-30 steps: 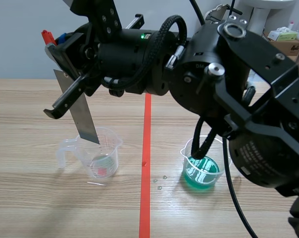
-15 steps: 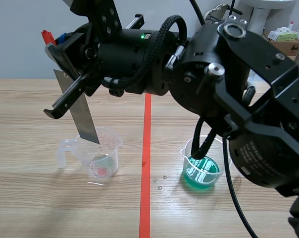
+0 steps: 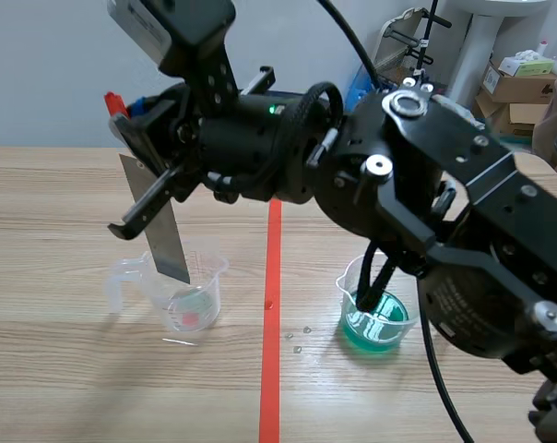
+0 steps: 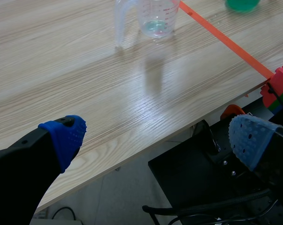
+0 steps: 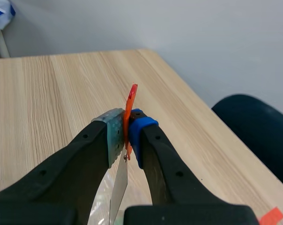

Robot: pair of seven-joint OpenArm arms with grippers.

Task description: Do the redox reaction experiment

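Left wrist view: left pincer [image 4: 155,140] gapes wide, empty, off the surface [image 4: 85,70] edge. Further out stands the green-solution beaker [image 3: 375,318]. Right pincer [image 5: 125,136] clamps a metal strip [image 3: 163,231], tip at the clear measuring cup [image 3: 182,295] mouth. The green dip looks yet to come.

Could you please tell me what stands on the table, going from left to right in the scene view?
Clear measuring cup with a handle → orange-red tape line → cup of green liquid.

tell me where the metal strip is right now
In the scene view the strip hangs tilted from the right tool, its lower end at the mouth of the clear beaker, left of the tape line.
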